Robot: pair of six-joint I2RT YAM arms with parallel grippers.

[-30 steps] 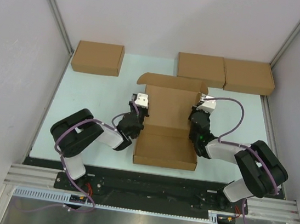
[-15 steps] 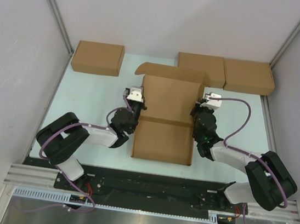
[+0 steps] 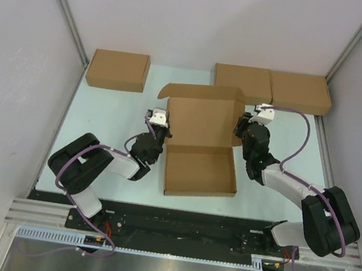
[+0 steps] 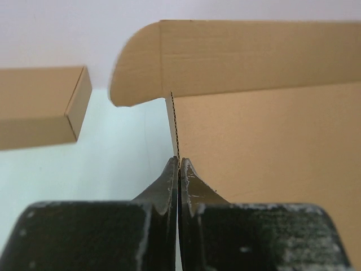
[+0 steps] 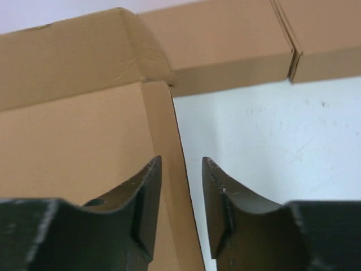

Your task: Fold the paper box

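Paper box (image 3: 200, 148) sits at the middle of the table (image 3: 102, 122), lid (image 3: 203, 115) raised, probably light, thin and easily creased, so best taken by the lid's side edges, where the left tool (image 4: 178, 161) is clenched shut and the right tool (image 5: 180, 161) stands released astride one.

The paper box (image 3: 199, 171) is plain brown cardboard; the bench (image 3: 109, 119) is pale mint; the fingers (image 5: 144, 197) are black.

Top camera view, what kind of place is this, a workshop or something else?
Probably a lab robot test cell: left arm and right arm bolted to a metal rail, white panels walling in a pale table, and a half-folded paper box with three closed boxes behind.
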